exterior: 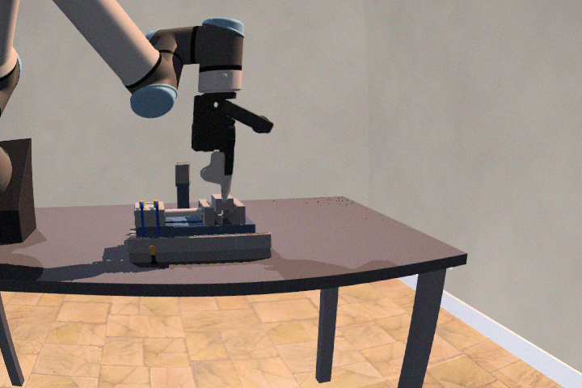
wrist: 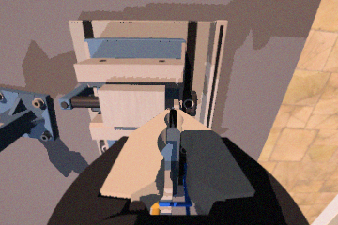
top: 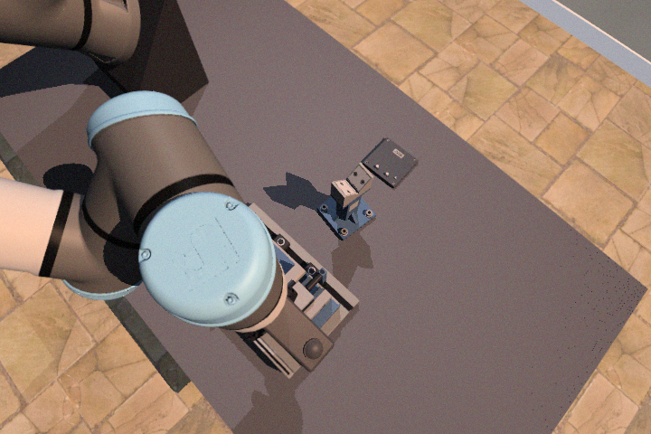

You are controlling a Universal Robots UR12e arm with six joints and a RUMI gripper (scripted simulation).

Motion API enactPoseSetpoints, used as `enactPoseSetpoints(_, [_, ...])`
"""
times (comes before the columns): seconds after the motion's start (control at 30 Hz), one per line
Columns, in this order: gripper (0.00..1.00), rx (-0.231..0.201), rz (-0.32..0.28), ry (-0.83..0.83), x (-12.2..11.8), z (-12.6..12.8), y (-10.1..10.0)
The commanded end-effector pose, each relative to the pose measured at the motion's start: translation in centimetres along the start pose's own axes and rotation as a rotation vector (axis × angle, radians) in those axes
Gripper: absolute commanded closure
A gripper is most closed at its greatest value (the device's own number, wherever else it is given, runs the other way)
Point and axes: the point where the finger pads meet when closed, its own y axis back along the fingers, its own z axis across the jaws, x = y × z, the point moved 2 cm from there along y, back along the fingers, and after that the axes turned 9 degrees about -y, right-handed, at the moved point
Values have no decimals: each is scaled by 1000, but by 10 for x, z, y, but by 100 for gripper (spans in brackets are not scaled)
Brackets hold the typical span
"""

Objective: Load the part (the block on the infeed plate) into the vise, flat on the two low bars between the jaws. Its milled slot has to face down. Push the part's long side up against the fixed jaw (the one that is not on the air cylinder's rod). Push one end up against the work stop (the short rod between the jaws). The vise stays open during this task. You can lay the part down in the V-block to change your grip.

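Observation:
The part (wrist: 131, 107) (top: 299, 297), a pale block, lies between the vise jaws, its plain top face up. No slot shows on top; the underside and the low bars beneath it are hidden. In the wrist view a thin dark strip shows between its long side and the fixed jaw (wrist: 130, 73) (exterior: 238, 215). Its left end is at the tip of the work stop (wrist: 84, 101) (top: 315, 280); contact cannot be told for certain. The moving jaw (wrist: 97, 131) is on the other side. My gripper (wrist: 172, 110) (exterior: 226, 199) is shut and empty, its tips low beside the part's right end.
The V-block (top: 344, 190) (exterior: 182, 174) stands on its blue post beside the vise. The infeed plate (top: 399, 167) lies beyond it and bears no block. A clamp bolt (wrist: 189, 103) is close to the right of my fingertips. The air cylinder (exterior: 149, 215) is at the vise's other end.

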Motion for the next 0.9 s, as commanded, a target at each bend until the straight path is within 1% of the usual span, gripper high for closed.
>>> enactPoseSetpoints(0.0, [100, 0, 1, 0, 0, -1, 1])
enactPoseSetpoints(0.87, [100, 0, 1, 0, 0, -4, 1])
